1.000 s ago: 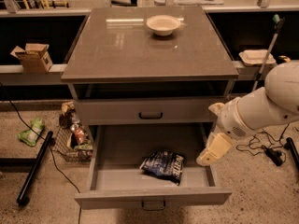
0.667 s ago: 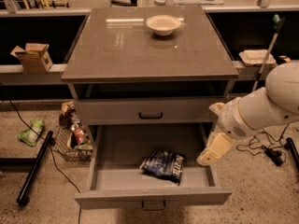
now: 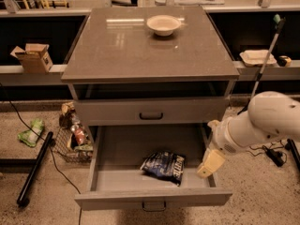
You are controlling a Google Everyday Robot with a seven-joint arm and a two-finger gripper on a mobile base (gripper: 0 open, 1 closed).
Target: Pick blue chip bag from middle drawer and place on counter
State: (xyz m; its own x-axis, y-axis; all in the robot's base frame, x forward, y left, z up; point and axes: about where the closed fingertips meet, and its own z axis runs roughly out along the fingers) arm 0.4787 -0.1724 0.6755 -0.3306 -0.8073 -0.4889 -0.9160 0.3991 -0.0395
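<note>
The blue chip bag [image 3: 164, 166] lies flat in the open middle drawer [image 3: 108, 179], toward its front right. The drawer is pulled out below a closed grey drawer front with a black handle [image 3: 151, 116]. The counter [image 3: 140, 50] tops the cabinet. My gripper [image 3: 210, 163] hangs from the white arm at the drawer's right wall, a little to the right of the bag and apart from it.
A cream bowl [image 3: 163, 25] stands at the counter's back. A wire basket with packets [image 3: 72, 142] and a green packet [image 3: 31, 131] lie on the floor at left, with a black pole [image 3: 33, 170]. A cardboard box [image 3: 33, 57] and a tray [image 3: 256, 56] sit on the side ledges.
</note>
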